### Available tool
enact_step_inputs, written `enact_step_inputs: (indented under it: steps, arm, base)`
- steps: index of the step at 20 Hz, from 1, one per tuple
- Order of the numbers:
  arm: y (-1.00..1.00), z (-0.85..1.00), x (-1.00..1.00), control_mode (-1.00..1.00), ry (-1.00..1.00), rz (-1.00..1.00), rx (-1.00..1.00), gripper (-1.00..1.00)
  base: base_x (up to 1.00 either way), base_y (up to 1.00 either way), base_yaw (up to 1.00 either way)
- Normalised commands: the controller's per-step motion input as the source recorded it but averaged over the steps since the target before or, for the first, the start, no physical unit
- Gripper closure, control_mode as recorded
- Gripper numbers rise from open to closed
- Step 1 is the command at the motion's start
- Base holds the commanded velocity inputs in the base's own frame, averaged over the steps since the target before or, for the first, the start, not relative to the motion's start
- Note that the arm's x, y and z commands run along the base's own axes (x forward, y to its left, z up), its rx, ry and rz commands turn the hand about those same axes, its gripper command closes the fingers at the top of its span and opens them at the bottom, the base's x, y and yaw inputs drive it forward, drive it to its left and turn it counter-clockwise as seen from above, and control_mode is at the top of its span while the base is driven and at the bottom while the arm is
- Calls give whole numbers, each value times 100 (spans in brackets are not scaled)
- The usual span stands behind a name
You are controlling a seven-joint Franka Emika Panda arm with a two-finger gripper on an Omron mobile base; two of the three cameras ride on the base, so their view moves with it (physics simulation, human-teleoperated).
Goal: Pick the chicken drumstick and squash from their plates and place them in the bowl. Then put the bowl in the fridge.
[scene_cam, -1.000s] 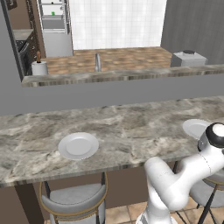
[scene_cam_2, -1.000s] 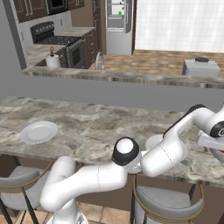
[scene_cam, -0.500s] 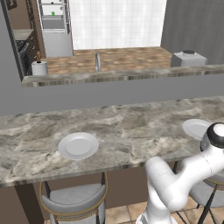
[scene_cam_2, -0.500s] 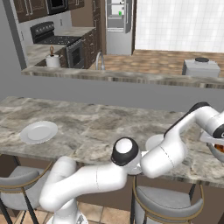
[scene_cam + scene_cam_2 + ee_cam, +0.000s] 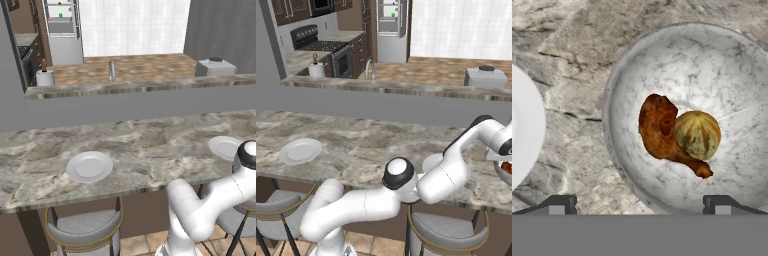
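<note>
In the left base view, the white jointed arm (image 5: 200,210) rose from the lower right of the frame, bent at an elbow and ran off the right edge past a dark round joint. A marbled grey-brown stone counter (image 5: 150,155) crossed the middle of the frame. On it lay a round, shallow, light grey plate (image 5: 89,166) at centre left and a second white plate (image 5: 225,147) at the right, partly behind the arm. The tall pale fridge (image 5: 61,30) stood open at the upper left, its shelves showing.

In the right base view, the arm swept from the lower left across the frame's bottom, then up and out to the right edge, its wrist bent down over the rim of a round marbled off-white bowl (image 5: 504,171) at the right edge. One plate lay at centre left, the other showed as a sliver just behind the arm's forearm. The fridge stood at the top centre.

In the hand view, the gripper (image 5: 640,204) looked straight down, its two dark fingertips (image 5: 559,204) spread wide at the bottom, pinching nothing. The bowl lay in the centre right. Inside it, the glossy reddish-brown chicken drumstick (image 5: 662,131) lay with its thick end toward the upper left and its thin bone end toward the lower right. A round, ribbed, tan-green squash (image 5: 697,134) touched its right side. A white plate's edge curved in at the left.
</note>
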Motion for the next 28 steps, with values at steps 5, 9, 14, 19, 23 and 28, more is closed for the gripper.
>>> enact_step_inputs:
  steps: [5, 9, 14, 19, 23, 28]
  arm:
    - [13, -31, 4, -100, -5, 10, -22, -100]
    - [10, -26, 0, -100, -9, 8, -16, -100]
    - [6, -16, -9, -100, -3, 3, -11, -100]
    - [17, -4, -25, -100, 0, 0, -8, -100]
    - [25, -8, -21, -100, 2, 0, -9, -100]
    - [18, -11, -13, -100, 0, 0, -5, -100]
  base:
    - [0, 0, 0]
    - [0, 0, 0]
    - [0, 0, 0]
    - [0, 0, 0]
    - [0, 0, 0]
    - [0, 0, 0]
